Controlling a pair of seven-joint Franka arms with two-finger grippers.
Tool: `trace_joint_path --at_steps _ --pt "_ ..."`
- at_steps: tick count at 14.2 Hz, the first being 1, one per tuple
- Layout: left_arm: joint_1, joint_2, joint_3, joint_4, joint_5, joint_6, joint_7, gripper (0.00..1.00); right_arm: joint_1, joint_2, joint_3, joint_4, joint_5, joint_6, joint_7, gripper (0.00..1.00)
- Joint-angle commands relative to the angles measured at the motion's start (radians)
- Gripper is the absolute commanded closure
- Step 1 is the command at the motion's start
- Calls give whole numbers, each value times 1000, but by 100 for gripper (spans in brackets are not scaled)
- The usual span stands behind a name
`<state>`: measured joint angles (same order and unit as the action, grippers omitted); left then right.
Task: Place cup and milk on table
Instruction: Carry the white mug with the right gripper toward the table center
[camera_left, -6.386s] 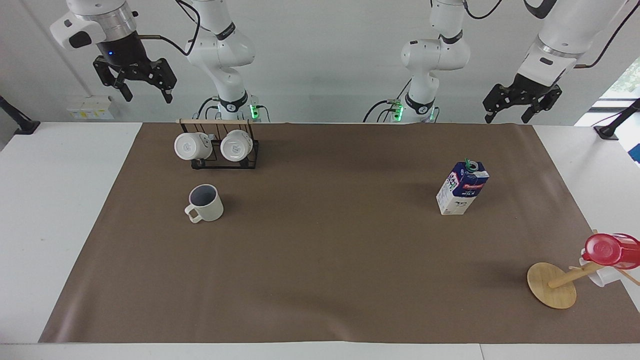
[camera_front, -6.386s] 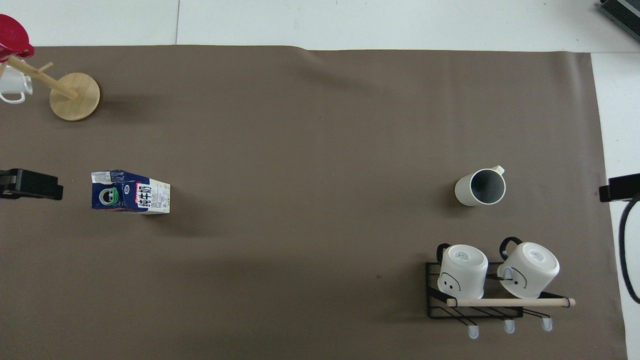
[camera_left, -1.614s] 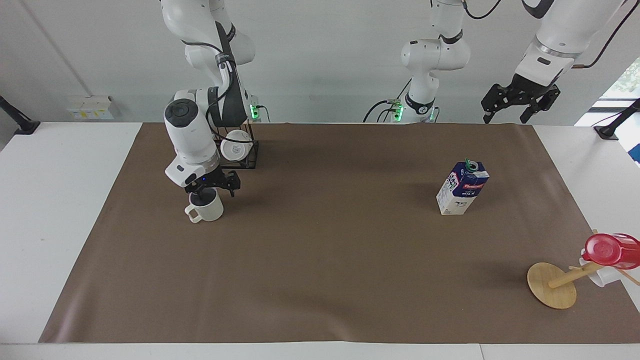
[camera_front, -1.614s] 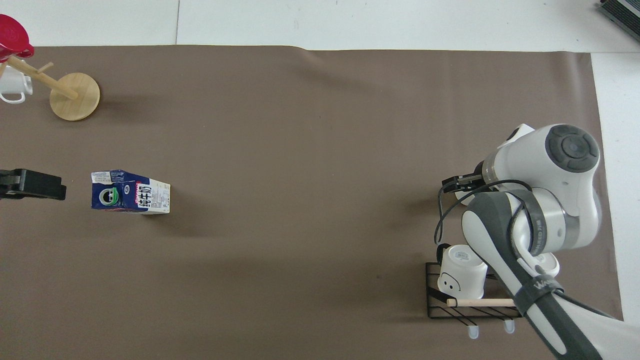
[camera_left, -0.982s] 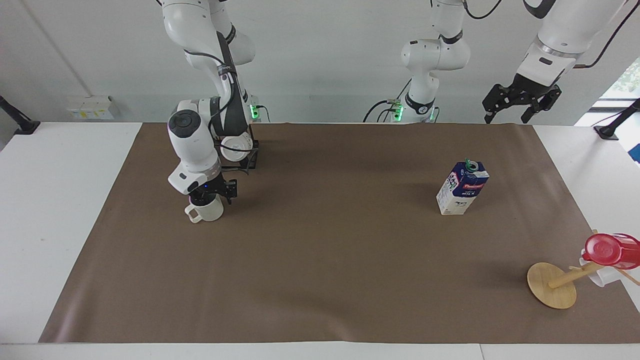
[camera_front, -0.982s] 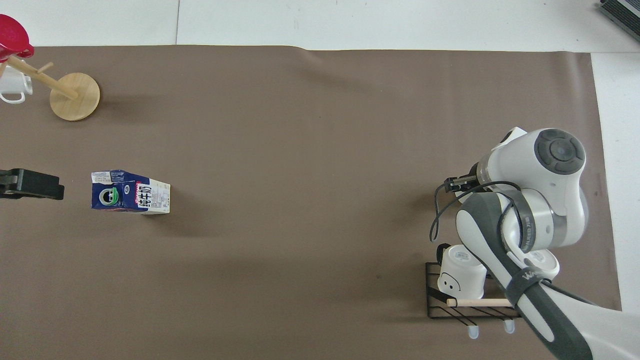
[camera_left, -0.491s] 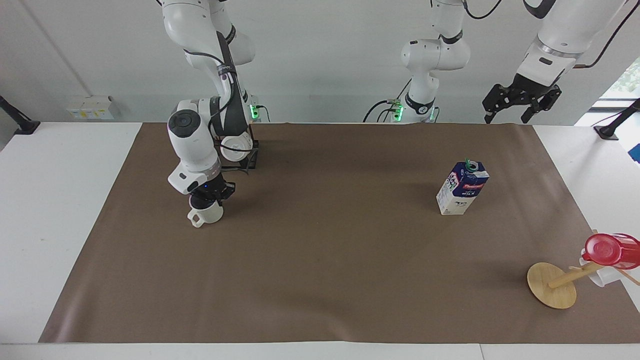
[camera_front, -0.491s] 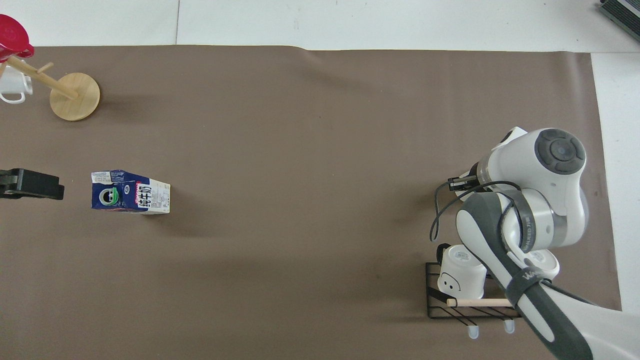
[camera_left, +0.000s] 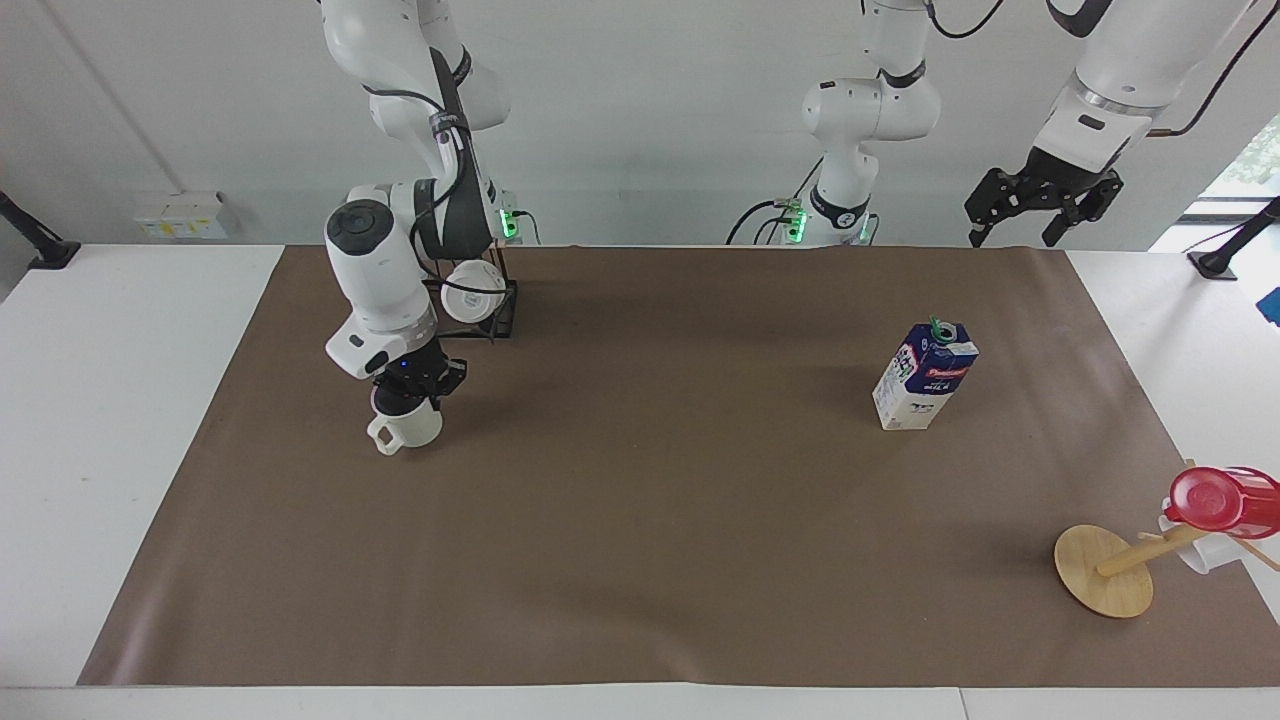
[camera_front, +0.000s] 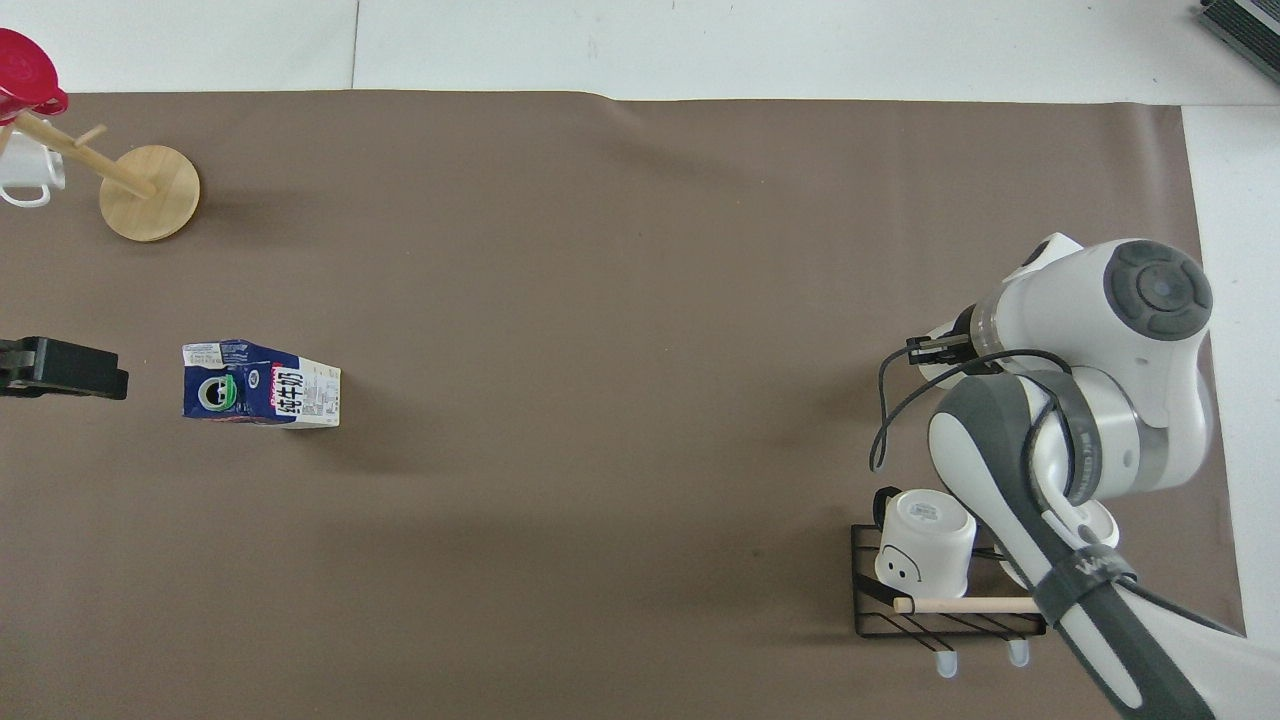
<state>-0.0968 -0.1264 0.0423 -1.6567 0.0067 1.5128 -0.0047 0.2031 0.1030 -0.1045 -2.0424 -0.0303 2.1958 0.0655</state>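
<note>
Facing view: right gripper (camera_left: 405, 392) is closed on the rim of the cream-white cylindrical mug (camera_left: 412, 426), handle toward 7 o'clock; left gripper (camera_left: 1040, 210) waits open above the blue-and-white gable-top milk carton (camera_left: 924, 376), which stands upright.

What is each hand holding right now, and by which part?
The right hand is shut on the cup, gripping it at the rim from above. The left hand holds nothing; it is open, raised near its own base, and that arm waits.

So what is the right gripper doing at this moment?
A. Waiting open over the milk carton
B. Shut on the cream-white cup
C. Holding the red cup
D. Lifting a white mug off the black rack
B: the right gripper sits on the cup's rim, fingers shut on it.
</note>
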Motion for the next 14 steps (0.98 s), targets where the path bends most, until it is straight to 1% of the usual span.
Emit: trace_joint_path --at_steps 1,3,5,9,10,12,14 --pt "9 -12 -4 -12 -7 3 -6 0 13 -34 8 62 0 -80 161 100" --pt "9 -12 -4 -12 -7 3 -6 0 57 -22 11 120 1 -134 288 100" --pt "9 -12 -4 -12 -7 3 -6 0 126 -14 11 146 10 -165 437 100" --pt "9 -12 -4 -12 -7 3 -6 0 211 -11 11 166 47 -162 556 100" --pt "9 -12 -4 -12 -7 3 -6 0 219 0 11 172 52 -154 580 100" --pt "9 -12 -4 -12 -7 4 -4 0 268 52 13 229 52 -151 637 100" --pt "9 -12 -2 -12 -7 13 0 0 309 76 13 245 56 -131 690 100"
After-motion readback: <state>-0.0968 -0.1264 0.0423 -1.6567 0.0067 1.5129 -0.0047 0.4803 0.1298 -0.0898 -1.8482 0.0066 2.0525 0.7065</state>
